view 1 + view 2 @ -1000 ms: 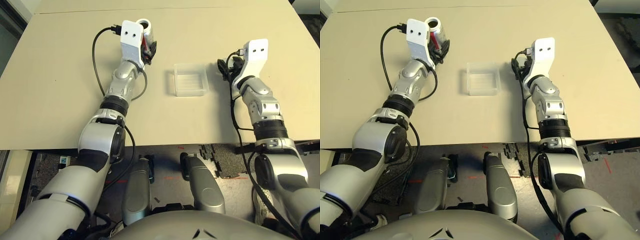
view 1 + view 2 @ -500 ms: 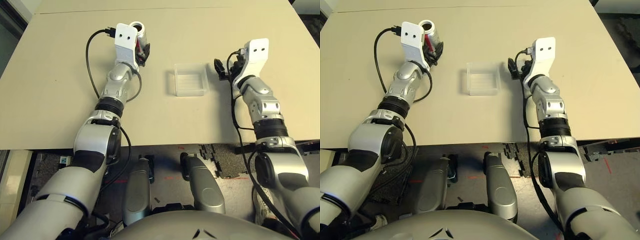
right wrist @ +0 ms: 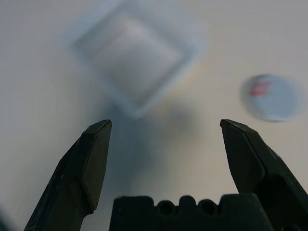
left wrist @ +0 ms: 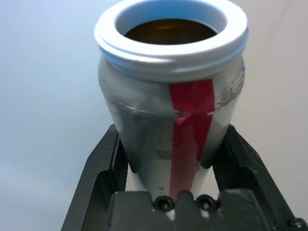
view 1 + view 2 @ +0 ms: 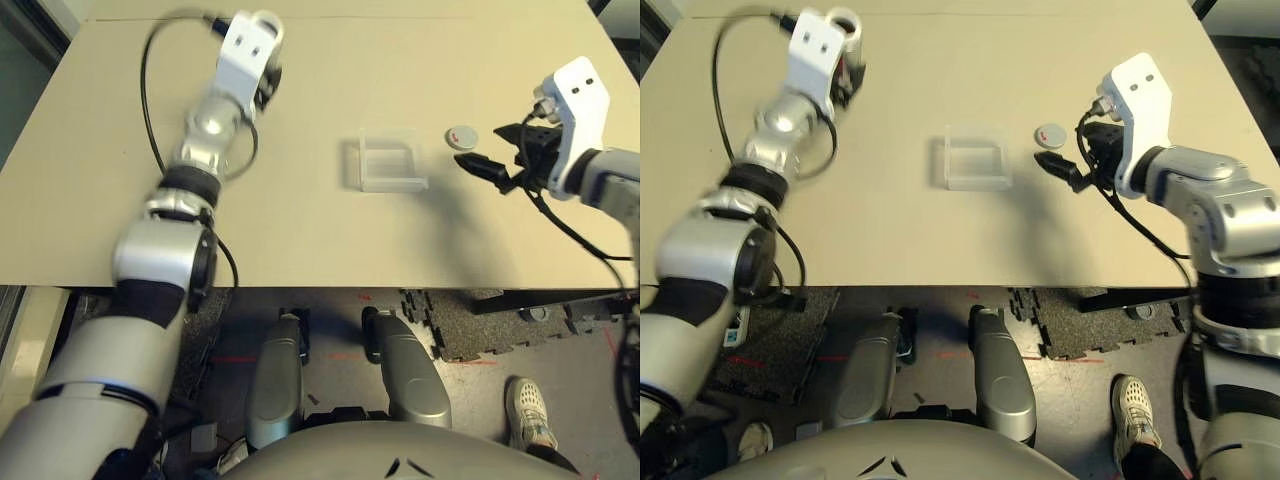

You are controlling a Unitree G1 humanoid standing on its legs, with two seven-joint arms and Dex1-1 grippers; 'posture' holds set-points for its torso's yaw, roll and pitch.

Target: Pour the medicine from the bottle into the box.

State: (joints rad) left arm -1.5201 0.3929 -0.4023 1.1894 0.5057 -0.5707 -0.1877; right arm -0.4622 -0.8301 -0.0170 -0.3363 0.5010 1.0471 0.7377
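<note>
**Bottle uncapped, held aloft; cap on desk**

Left pincer (image 4: pixel 171 192): black fingers clamped on both sides of the small silver-grey cylindrical bottle with a red vertical stripe (image 4: pixel 168 115). Bottle upright, mouth open, brown interior visible; medicine itself cannot be made out. Held above the far left part of the beige desk (image 5: pixel 300 230).

Right pincer (image 3: pixel 166 159): fingers spread wide, nothing between them, hovering over the desk's right side.

Round grey cap with red mark (image 5: pixel 461 136) lies flat, just right of the shallow square clear plastic box (image 5: pixel 391 163), not touching it. Box at desk centre.
</note>
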